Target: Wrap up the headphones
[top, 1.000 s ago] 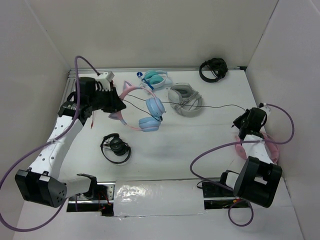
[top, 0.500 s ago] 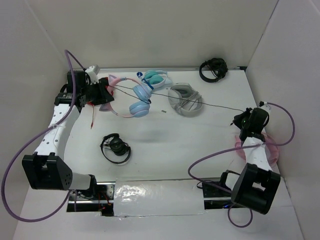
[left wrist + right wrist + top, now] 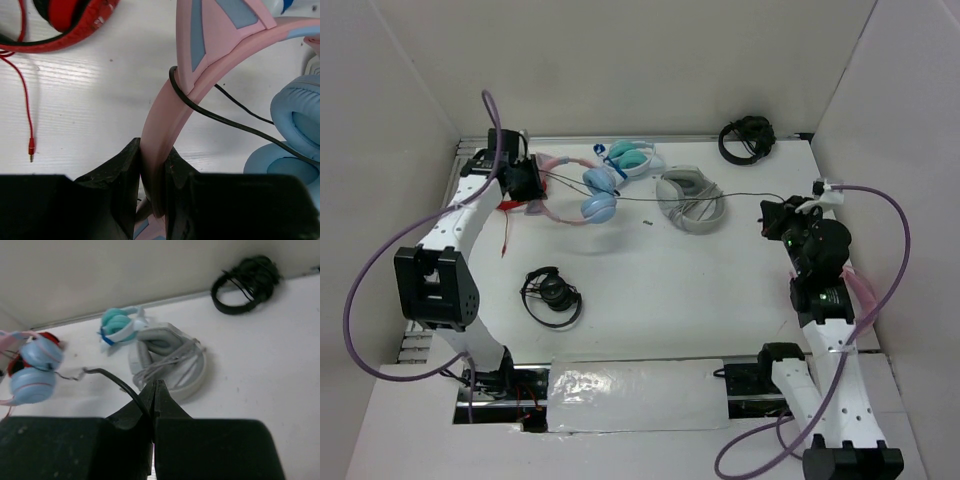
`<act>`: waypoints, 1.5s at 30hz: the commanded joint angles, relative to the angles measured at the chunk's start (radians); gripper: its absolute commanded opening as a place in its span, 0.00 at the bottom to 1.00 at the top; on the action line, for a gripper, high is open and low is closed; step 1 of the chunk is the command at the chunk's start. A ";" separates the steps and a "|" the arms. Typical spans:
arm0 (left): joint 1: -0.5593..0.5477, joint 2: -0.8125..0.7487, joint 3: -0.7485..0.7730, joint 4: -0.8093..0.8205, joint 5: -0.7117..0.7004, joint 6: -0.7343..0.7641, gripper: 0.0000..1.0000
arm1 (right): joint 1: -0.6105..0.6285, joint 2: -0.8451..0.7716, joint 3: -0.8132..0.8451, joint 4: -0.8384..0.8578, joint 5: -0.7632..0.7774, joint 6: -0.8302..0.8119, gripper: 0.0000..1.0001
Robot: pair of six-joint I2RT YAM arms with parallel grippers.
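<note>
Top external view: the headphones are at the far left of the worktop, with the pink cat-ear headband towards the left wall and the two light blue ear cups to its right. The left hand sits at the headband end. In the left wrist view this hand is clenched on the pink headband, which runs up from between the two fingers. A blue-centred ear rises just above them, and the blue cups lie off to the right. I cannot tell whether the cups touch the worktop.

The thin black cable loops round the headband and runs right, over the grey headphones, to the right hand, well apart from the headband. The right wrist view shows that hand clenched on the cable, which enters its fingers from the left.

Teal-and-white headphones lie just beyond the blue cups. Red headphones with a red lead lie beside the left hand. Two black headphones lie apart: one far right, one near left.
</note>
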 commanded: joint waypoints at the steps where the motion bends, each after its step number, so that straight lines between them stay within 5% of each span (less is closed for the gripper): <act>1: -0.079 0.005 0.055 0.041 -0.046 0.010 0.00 | 0.084 -0.023 0.109 -0.049 -0.030 -0.079 0.00; 5: -0.141 0.054 0.082 0.051 -0.019 0.055 0.00 | 0.231 -0.001 0.216 -0.063 -0.140 -0.159 0.00; 9: -0.272 0.071 0.074 0.101 -0.039 0.146 0.00 | 0.363 0.048 0.299 -0.072 -0.073 -0.239 0.00; 23: -0.582 0.111 0.023 0.236 -0.023 0.332 0.00 | 0.541 0.311 0.606 -0.121 -0.093 -0.377 0.00; 35: -0.848 0.048 -0.072 0.313 -0.022 0.399 0.00 | 0.482 0.528 0.729 -0.135 -0.111 -0.313 0.00; 45: -0.918 -0.110 -0.188 0.388 0.023 0.376 0.00 | 0.285 0.527 0.585 0.060 -0.312 -0.129 0.00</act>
